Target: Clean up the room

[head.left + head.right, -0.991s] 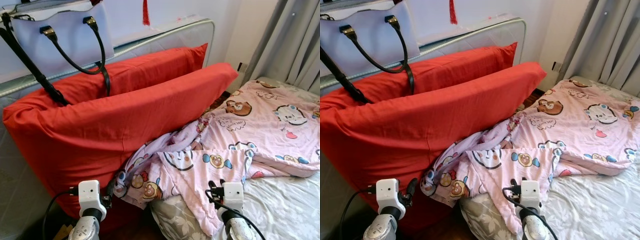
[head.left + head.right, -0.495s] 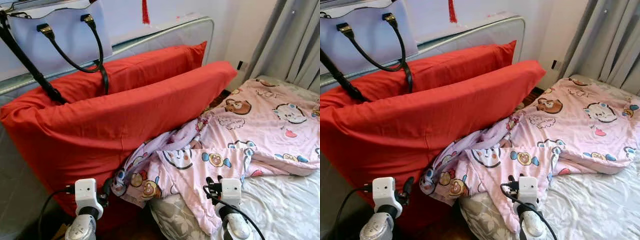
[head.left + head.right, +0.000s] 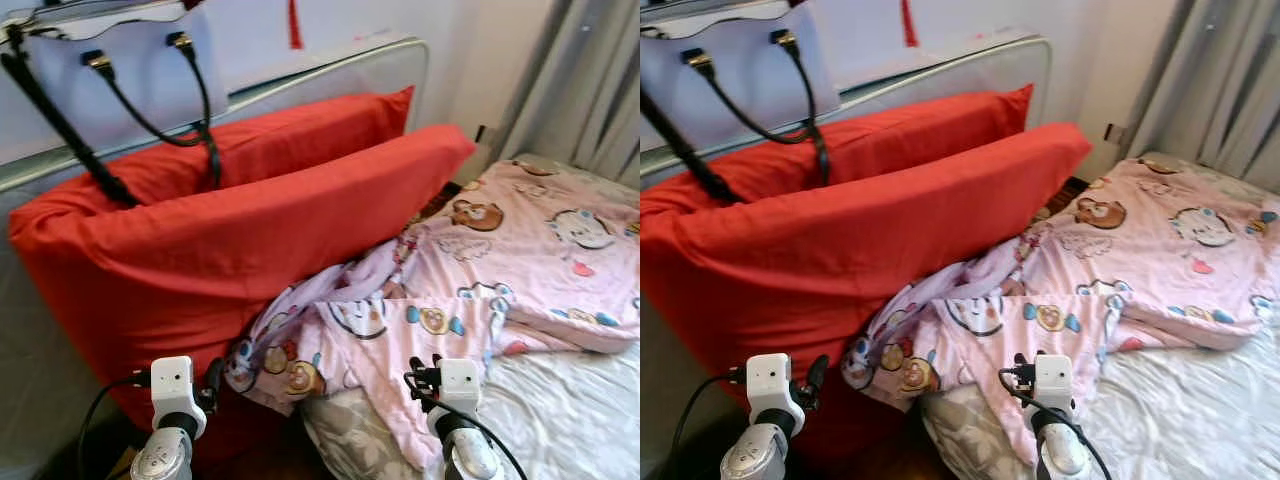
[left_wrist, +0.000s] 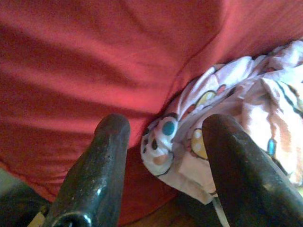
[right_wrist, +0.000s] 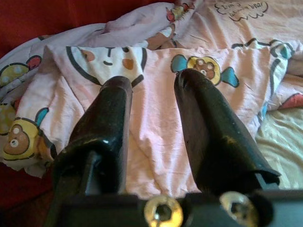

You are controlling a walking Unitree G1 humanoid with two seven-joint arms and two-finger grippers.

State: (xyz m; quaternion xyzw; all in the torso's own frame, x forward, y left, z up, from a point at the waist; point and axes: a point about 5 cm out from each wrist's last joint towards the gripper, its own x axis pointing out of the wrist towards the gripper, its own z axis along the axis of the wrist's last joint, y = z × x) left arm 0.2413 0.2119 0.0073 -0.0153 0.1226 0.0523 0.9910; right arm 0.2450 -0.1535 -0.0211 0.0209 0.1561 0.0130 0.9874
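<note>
Pink blanket unmoved since earlier frame, bunched against red pillows.
Left gripper and right gripper both spread, empty; wrist views alone show this.

Little changed beyond a small camera shift and added blur across both eye views. Left gripper now a touch higher in the lower left of the frame than a second ago, at about the same height as half a second ago. Right gripper likewise slightly higher and a shade leftward near the bottom edge, over the pink cartoon blanket.
</note>
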